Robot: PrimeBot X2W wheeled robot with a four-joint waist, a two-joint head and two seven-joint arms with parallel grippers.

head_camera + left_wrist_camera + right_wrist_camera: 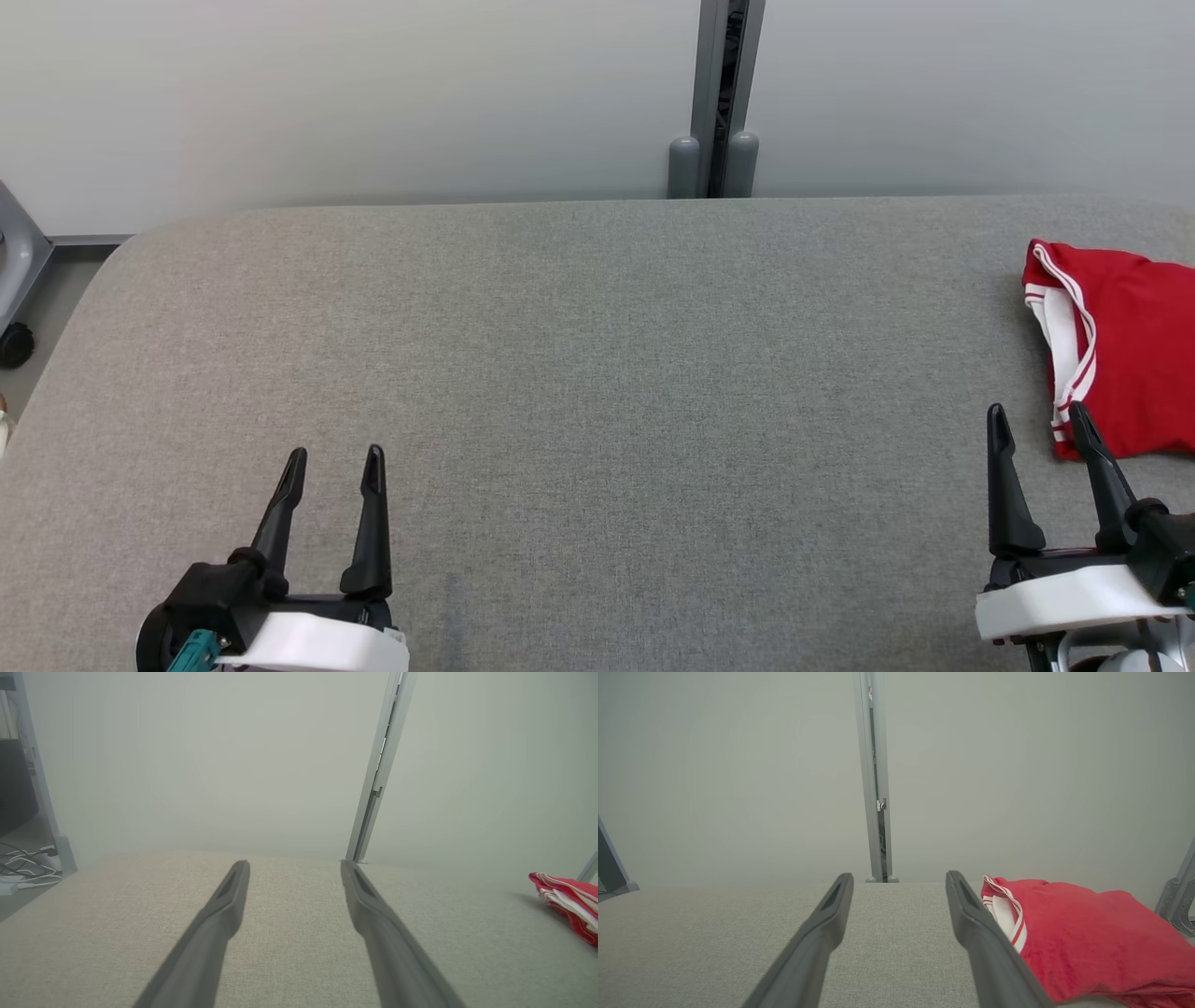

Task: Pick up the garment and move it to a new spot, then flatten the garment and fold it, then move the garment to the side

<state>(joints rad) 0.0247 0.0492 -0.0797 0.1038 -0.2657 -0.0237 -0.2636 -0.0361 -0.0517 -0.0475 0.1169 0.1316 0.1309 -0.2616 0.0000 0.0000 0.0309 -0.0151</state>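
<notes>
A red garment (1125, 345) with white-striped trim lies folded at the right edge of the grey table (597, 373). My right gripper (1038, 413) stands open near the front right, its right fingertip just short of the garment's near left corner, nothing between its fingers. In the right wrist view the garment (1083, 933) lies just to the right of the right gripper (899, 877). My left gripper (334, 457) is open at the front left, far from the garment. The left wrist view shows the left gripper (294, 863) over bare fabric, the garment (567, 903) far to the right.
A grey vertical post (717, 103) runs up the pale wall behind the table's far edge. At the far left, a chair base with a black caster (15, 343) stands on the floor. Cables (25, 868) lie on the floor left of the table.
</notes>
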